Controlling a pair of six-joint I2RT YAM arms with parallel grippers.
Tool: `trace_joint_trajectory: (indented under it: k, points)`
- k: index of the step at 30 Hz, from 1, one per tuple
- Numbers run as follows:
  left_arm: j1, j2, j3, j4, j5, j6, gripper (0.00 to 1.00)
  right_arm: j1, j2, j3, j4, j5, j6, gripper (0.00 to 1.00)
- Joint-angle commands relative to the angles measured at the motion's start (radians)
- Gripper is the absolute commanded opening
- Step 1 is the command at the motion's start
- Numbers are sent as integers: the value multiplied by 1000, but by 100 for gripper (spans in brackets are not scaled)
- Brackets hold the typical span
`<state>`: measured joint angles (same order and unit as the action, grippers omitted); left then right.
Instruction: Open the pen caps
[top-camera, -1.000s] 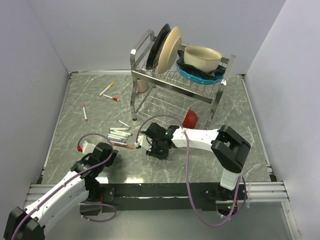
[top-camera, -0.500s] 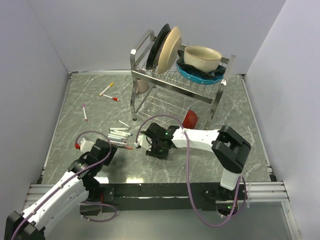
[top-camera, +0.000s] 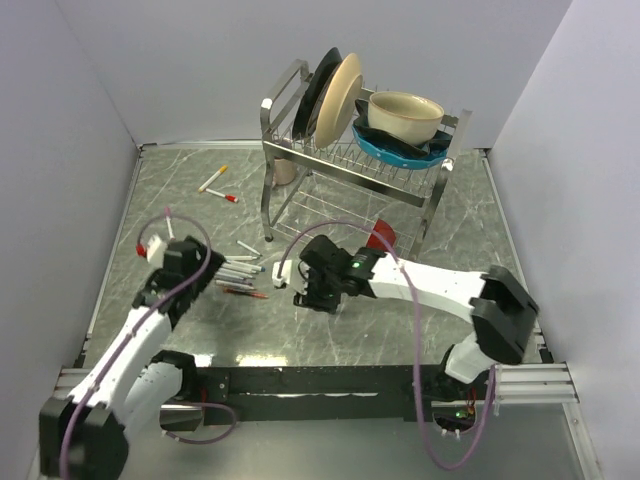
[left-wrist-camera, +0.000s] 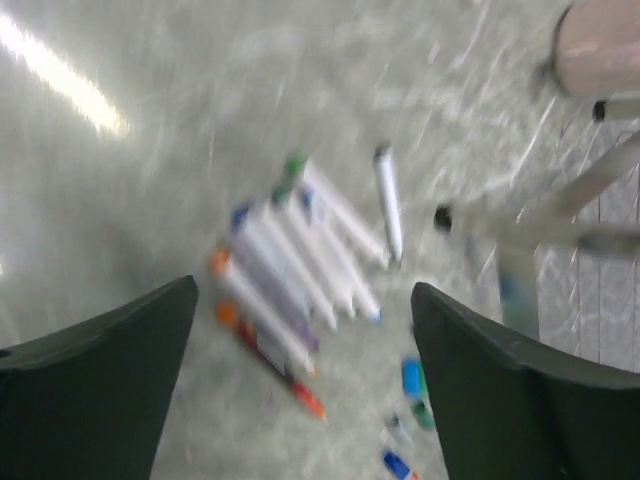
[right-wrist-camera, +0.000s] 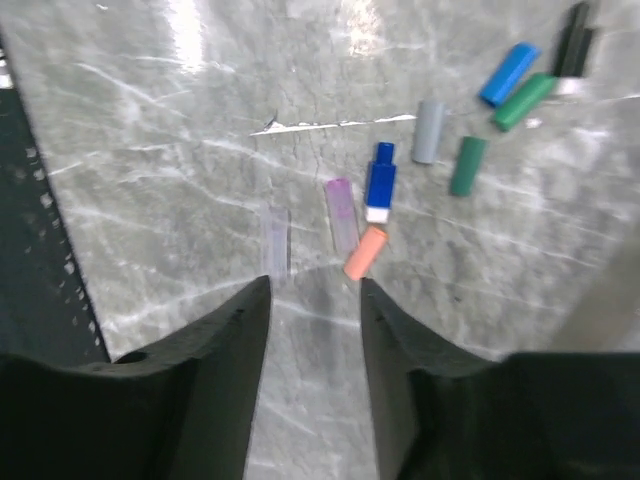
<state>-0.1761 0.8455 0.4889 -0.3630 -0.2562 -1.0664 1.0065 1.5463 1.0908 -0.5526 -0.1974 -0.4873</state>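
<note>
Left of the worktop's (top-camera: 510, 230) centre, white pens (left-wrist-camera: 300, 270) lay clustered, coloured pen caps (left-wrist-camera: 220, 262) on some ends; loose caps (right-wrist-camera: 467, 165) lay scattered under the right end effector (right-wrist-camera: 313, 295), narrowly parted and empty. The left end effector (left-wrist-camera: 303, 300) hovered over the cluster, wide and empty. Caps appeared light, smooth and rigid, best pinched across the sides with the barrel braced.

The left gripper (left-wrist-camera: 305, 290), dark fingers (left-wrist-camera: 110, 370) spread wide, hangs over thin white marker pens (left-wrist-camera: 300, 270) bunched on the grey marbled tabletop (left-wrist-camera: 150, 150); small blue and green plastic caps (left-wrist-camera: 412, 380) lie loose to their right.
</note>
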Motion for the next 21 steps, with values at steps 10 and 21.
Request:
trace_joint_trajectory:
  k: [10,21]
  points:
    - [346,659,569,112,157,620,95,-28,-367,-92,122,-77,-57,100]
    - [400,997,819,0,57,758,67,-39,-385,-88,109,-111,-54,100]
